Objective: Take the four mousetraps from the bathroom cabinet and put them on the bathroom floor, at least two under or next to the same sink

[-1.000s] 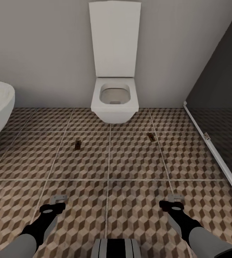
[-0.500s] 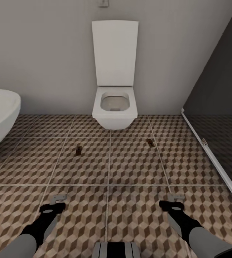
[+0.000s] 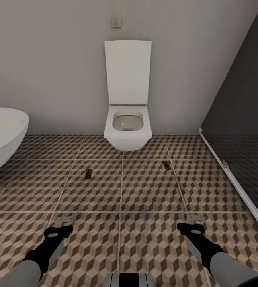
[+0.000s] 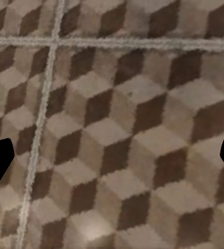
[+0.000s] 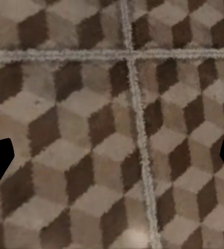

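cube-patterned bathroom floor [image 4: 122, 129], pale grout lines, left pincer [image 4: 112, 161] fingertips spread

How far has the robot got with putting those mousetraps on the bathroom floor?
Two mousetraps, one and another, already lie on the bathroom floor before the toilet. In hand: nothing; the left gripper and right gripper are open and empty. Left: two more mousetraps, and two beside a sink.

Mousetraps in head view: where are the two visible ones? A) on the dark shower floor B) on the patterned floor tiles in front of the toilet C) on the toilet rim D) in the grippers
B: one mousetrap and the other mousetrap lie flat on the cube-pattern bathroom floor, either side of the toilet, apart from both grippers.
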Available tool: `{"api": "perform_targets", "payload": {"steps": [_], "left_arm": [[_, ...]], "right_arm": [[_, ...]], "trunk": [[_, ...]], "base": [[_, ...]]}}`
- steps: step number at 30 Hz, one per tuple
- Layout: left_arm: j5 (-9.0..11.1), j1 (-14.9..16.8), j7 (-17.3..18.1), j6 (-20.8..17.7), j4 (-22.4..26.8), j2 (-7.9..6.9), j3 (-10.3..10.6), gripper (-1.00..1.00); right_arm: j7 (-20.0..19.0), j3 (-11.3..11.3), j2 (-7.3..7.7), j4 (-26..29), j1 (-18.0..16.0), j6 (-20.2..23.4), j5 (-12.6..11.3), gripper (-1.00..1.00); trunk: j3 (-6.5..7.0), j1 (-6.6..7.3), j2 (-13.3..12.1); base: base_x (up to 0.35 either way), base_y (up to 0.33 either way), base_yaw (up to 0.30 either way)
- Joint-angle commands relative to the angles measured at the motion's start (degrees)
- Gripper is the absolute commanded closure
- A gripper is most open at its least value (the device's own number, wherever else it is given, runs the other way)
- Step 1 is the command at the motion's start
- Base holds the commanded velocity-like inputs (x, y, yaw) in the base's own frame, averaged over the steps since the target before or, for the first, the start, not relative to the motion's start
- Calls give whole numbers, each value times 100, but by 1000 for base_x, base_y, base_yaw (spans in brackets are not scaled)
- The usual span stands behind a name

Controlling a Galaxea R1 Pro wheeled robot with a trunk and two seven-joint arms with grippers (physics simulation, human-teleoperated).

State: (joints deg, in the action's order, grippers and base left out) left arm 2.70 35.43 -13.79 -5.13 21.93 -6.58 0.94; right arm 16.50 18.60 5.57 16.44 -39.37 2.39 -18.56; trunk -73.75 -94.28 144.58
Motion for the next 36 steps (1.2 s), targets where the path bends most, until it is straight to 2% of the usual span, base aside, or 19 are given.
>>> {"api": "perform_targets", "payload": {"steps": [1,36], "left_arm": [[29,-1,-18,-33,13,-1,11,-100],[37,-1,-19,-41,5,-1,7,-100]], "right_arm": [[43,48,5,15,-1,25,-40,-100],[82,106,-4,24,-1,-96,-26,-100]], "trunk": [[19,3,0],[794,94,-47]], "base": [[0,0,0],[0,0,0]]}}
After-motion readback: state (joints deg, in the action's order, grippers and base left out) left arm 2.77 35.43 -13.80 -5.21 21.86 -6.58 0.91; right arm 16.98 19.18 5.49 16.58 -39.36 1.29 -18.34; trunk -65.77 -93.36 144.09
